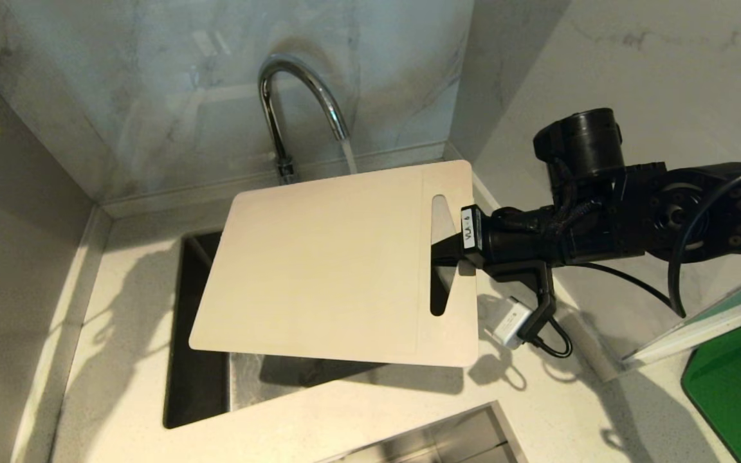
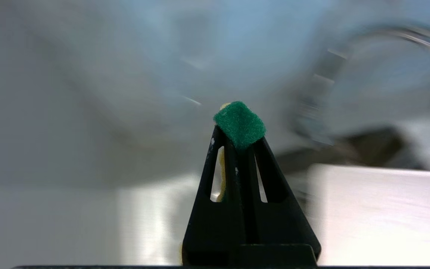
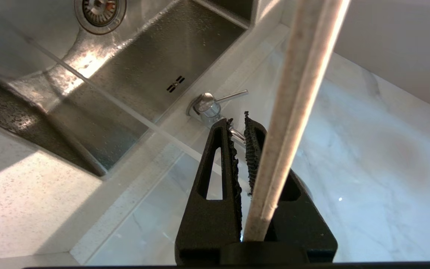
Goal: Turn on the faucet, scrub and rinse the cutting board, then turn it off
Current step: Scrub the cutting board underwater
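Right hand [image 1: 451,247] grips the cutting board [image 1: 325,263] over the sink [image 1: 193,386] under the running faucet [image 1: 293,83]; left hand [image 2: 239,144] pinches a sponge [image 2: 240,123]

Setting: kitchen sink corner. A chrome faucet [image 1: 300,109] is running water behind a steel sink [image 3: 133,74] that is sitting recessed in a pale speckled tabletop [image 1: 119,302], with marbled wall panels [image 1: 152,83] closing the corner. A cutting board [image 1: 338,263] and a green scrub sponge [image 2: 239,124] are adding to the dishwashing picture.
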Robot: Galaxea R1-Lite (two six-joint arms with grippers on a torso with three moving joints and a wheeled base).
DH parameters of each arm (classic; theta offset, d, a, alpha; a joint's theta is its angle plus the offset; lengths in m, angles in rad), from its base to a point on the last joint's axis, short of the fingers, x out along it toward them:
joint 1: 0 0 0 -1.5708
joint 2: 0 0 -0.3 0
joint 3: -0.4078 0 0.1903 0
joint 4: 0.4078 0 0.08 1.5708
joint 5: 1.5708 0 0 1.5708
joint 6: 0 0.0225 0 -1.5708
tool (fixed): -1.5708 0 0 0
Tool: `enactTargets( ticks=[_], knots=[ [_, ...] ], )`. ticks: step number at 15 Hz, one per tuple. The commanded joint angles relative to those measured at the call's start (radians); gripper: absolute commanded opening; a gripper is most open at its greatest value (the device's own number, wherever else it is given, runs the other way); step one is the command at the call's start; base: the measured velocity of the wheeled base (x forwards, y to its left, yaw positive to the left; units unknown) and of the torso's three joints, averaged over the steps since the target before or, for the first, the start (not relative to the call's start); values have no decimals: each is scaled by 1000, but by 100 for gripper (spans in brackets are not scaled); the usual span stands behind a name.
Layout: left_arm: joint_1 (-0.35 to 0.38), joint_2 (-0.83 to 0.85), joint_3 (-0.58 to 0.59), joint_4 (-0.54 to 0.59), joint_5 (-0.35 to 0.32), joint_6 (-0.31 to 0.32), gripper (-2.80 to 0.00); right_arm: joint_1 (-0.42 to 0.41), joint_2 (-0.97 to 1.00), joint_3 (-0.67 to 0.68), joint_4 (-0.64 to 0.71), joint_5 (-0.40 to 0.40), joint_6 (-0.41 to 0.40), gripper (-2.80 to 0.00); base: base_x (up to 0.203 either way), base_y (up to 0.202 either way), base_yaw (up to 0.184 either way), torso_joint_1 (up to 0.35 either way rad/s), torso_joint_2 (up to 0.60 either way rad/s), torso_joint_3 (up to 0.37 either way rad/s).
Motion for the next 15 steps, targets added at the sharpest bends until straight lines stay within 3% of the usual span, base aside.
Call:
enactTargets(
  ticks=[1, 3, 4, 6, 9, 11, 15],
  knots=[
    [-138, 128, -4, -3, -2, -141, -280, 0, 8, 4, 1, 3, -15, -280, 0, 0, 0, 0, 0, 0],
    [-210, 181, 8, -6, -5, -231, -280, 2, 6, 7, 1, 3, -13, -280, 0, 0, 0, 0, 0, 0],
    [-226, 185, 20, -14, -47, -260, -280, 3, 2, 17, 1, 2, -13, -280, 0, 0, 0, 0, 0, 0],
    [-244, 189, 31, -31, -191, -322, -280, 7, -2, 42, 1, -2, -13, -280, 0, 0, 0, 0, 0, 0],
    [-251, 246, 40, -37, -265, -401, -280, 32, 0, 44, -1, -3, -13, -280, 0, 0, 0, 0, 0, 0],
    [-252, 267, 57, -88, -316, -426, -280, 60, 3, 43, -1, -14, -13, -280, 0, 0, 0, 0, 0, 0],
    [-286, 338, 47, -157, -332, -428, -280, 105, -4, 63, -1, -23, -13, -280, 0, 0, 0, 0, 0, 0]
  ],
)
